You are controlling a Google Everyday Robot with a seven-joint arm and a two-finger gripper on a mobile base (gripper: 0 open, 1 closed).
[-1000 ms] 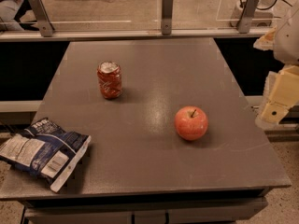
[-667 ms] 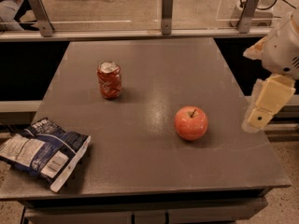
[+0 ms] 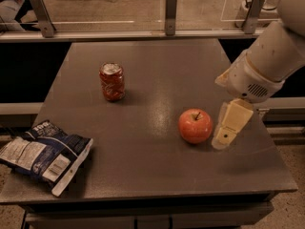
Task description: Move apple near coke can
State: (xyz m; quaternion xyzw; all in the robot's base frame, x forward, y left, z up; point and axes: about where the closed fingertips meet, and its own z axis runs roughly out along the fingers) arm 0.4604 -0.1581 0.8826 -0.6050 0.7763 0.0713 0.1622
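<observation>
The red-pink apple (image 3: 195, 125) with a short dark stem sits on the grey table (image 3: 143, 166), right of centre. The red coke can (image 3: 112, 82) stands upright to the apple's upper left, well apart from it. My gripper (image 3: 228, 127) hangs from the white arm at the right, its cream finger pointing down just to the right of the apple, close beside it and low over the table. It holds nothing that I can see.
A blue-and-white crinkled snack bag (image 3: 44, 154) lies at the table's front left corner, overhanging the edge. A glass barrier with metal posts (image 3: 170, 12) runs behind the table's far edge.
My arm has swung in from the right edge toward the apple and lowered, so the gripper now sits right beside it. Apple, can and bag have not moved.
</observation>
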